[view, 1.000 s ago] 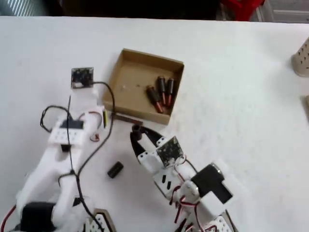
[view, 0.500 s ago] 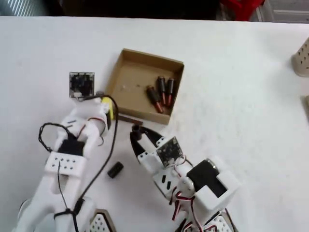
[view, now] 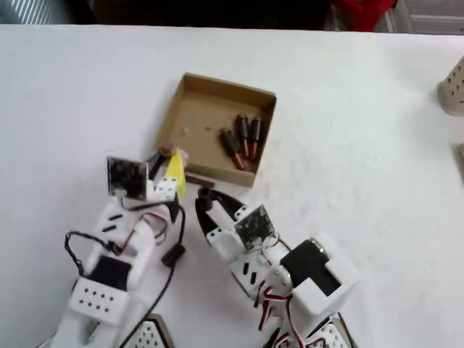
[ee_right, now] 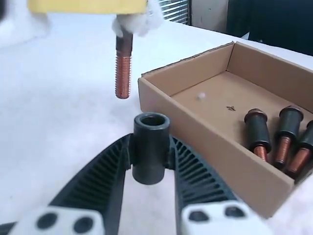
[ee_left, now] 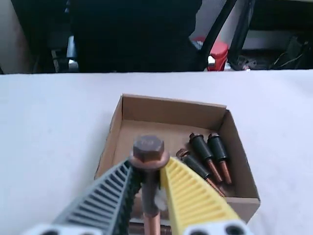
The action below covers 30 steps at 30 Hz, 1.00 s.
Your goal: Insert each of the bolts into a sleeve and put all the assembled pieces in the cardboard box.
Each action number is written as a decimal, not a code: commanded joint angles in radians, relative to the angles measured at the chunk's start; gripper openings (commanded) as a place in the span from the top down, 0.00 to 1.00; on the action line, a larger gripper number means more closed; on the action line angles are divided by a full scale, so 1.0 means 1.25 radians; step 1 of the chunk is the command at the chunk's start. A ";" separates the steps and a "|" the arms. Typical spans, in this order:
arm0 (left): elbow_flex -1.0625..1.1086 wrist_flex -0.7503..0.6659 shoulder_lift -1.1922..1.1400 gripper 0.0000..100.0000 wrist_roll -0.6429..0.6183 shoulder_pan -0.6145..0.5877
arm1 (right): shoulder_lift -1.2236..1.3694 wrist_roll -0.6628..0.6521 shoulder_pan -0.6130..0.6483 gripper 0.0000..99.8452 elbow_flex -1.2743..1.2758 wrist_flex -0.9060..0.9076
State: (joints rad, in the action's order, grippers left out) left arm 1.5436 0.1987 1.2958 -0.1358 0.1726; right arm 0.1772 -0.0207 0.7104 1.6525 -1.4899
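Note:
My left gripper (ee_left: 146, 169) is shut on a copper bolt (ee_left: 148, 152), held upright with its hex head up. In the high view this gripper (view: 168, 162) hangs just outside the near left corner of the cardboard box (view: 194, 123). My right gripper (ee_right: 150, 161) is shut on a black sleeve (ee_right: 150, 147), which stands upright with its bore facing up. The sleeve (view: 206, 195) is close to the box's front wall. In the right wrist view the bolt (ee_right: 123, 73) hangs threads down, a little above and beside the sleeve. Three assembled pieces (view: 243, 139) lie in the box.
A loose black sleeve (view: 174, 254) lies on the table between the two arms. Another bolt (view: 196, 178) lies along the box's front wall. A beige object (view: 453, 87) stands at the right edge of the table.
The left arm has swung the bolt from the table left of the box to the box's near left corner, close to the sleeve. The right arm has kept still.

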 commanded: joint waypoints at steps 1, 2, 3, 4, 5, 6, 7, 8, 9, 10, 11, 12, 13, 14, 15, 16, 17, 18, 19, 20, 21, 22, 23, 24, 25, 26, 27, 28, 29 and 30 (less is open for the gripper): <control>0.037 -0.037 0.172 0.98 -0.001 0.013 | -0.003 0.006 0.007 0.98 -0.006 -0.017; 0.042 -0.037 0.196 0.98 -0.015 0.025 | -0.003 0.006 0.008 0.98 -0.006 -0.015; 0.047 -0.037 0.214 0.98 -0.042 0.039 | -0.003 0.006 0.008 0.98 -0.007 -0.015; 0.050 -0.037 0.229 0.98 -0.083 0.057 | -0.003 0.006 0.008 0.98 -0.009 -0.009; 0.052 -0.037 0.239 0.98 -0.126 0.077 | -0.003 0.006 0.008 0.98 -0.015 0.002; 0.050 -0.036 0.245 0.98 -0.163 0.095 | -0.003 0.006 0.008 0.98 -0.020 0.014; 0.044 -0.028 0.246 0.98 -0.193 0.110 | -0.003 0.006 0.008 0.98 -0.023 0.019; 0.033 -0.018 0.246 0.98 -0.205 0.122 | -0.003 0.006 0.008 0.98 -0.023 0.020; 0.021 -0.007 0.246 0.98 -0.201 0.132 | -0.003 0.006 0.008 0.98 -0.023 0.020; 0.007 0.004 0.246 0.98 -0.196 0.137 | -0.003 0.006 0.008 0.98 -0.023 0.020; -0.002 0.009 0.246 0.98 -0.191 0.141 | -0.003 0.006 0.008 0.98 -0.023 0.020; -0.011 0.010 0.245 0.98 -0.193 0.141 | -0.003 0.006 0.008 0.98 -0.023 0.020; -0.015 0.010 0.245 0.98 -0.193 0.141 | -0.003 0.006 0.008 0.98 -0.023 0.020; -0.016 0.010 0.245 0.98 -0.193 0.141 | -0.003 0.006 0.008 0.98 -0.023 0.020; -0.018 0.009 0.244 0.98 -0.193 0.139 | -0.003 0.006 0.008 0.98 -0.023 0.021; -0.021 0.004 0.238 0.98 -0.193 0.137 | -0.003 0.006 0.008 0.98 -0.023 0.021; -0.027 -0.001 0.220 0.98 -0.193 0.134 | -0.003 0.006 0.008 0.98 -0.023 0.021; -0.043 -0.018 0.191 0.98 -0.193 0.133 | -0.003 0.006 0.008 0.98 -0.023 0.023; -0.066 -0.039 0.149 0.98 -0.193 0.125 | -0.003 0.006 0.008 0.98 -0.025 0.023; -0.099 -0.063 0.094 0.98 -0.193 0.111 | -0.003 0.006 0.008 0.98 -0.026 0.023; -0.140 -0.082 0.028 0.98 -0.194 0.099 | -0.003 0.006 0.008 0.98 -0.027 0.023; -0.187 -0.099 -0.044 0.98 -0.195 0.087 | -0.003 0.006 0.008 0.98 -0.027 0.023; -0.237 -0.113 -0.120 0.98 -0.196 0.073 | -0.003 0.006 0.008 0.98 -0.027 0.023; -0.282 -0.122 -0.192 0.98 -0.196 0.062 | -0.003 0.006 0.008 0.98 -0.027 0.023; -0.327 -0.125 -0.258 0.98 -0.196 0.056 | -0.003 0.006 0.008 0.98 -0.027 0.023; -0.365 -0.129 -0.321 0.98 -0.196 0.052 | -0.003 0.006 0.008 0.98 -0.027 0.023; -0.398 -0.129 -0.373 0.98 -0.193 0.052 | -0.003 0.006 0.008 0.98 -0.027 0.023; -0.420 -0.129 -0.413 0.98 -0.191 0.052 | -0.003 0.006 0.008 0.98 -0.027 0.023; -0.432 -0.129 -0.439 0.98 -0.190 0.053 | -0.003 0.006 0.007 0.98 -0.027 0.023; -0.432 -0.129 -0.450 0.98 -0.185 0.057 | -0.003 0.006 0.006 0.98 -0.027 0.023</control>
State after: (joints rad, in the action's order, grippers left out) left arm 1.1339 0.0698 0.8922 -0.3675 0.2493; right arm 0.1772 -0.0207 0.7104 1.6341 -1.4622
